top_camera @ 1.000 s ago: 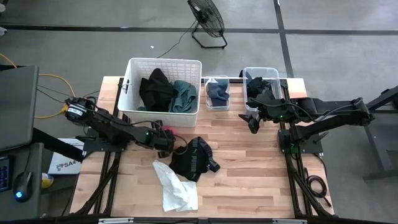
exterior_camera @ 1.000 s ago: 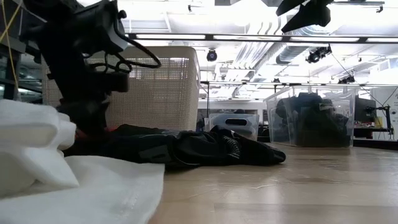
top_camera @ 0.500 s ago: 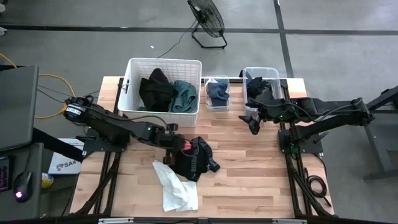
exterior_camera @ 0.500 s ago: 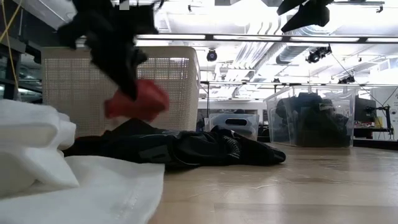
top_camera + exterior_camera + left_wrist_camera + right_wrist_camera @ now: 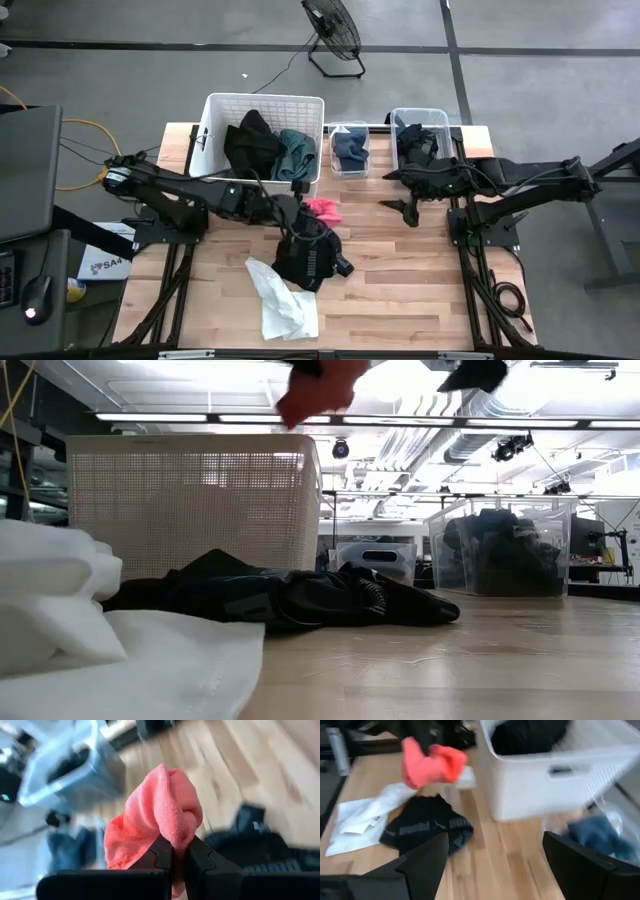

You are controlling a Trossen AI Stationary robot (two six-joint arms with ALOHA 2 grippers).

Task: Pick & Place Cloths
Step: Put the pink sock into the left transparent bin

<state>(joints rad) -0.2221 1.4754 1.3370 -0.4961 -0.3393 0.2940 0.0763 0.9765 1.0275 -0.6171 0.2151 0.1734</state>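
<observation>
Above the table (image 5: 400,270), left hand (image 5: 174,854) pinches red-pink cloth (image 5: 155,822).

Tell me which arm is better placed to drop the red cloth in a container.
Left. Its tool is shut on the red cloth, lifted clear of the table beside the white basket. The right tool is open and holds nothing.
</observation>
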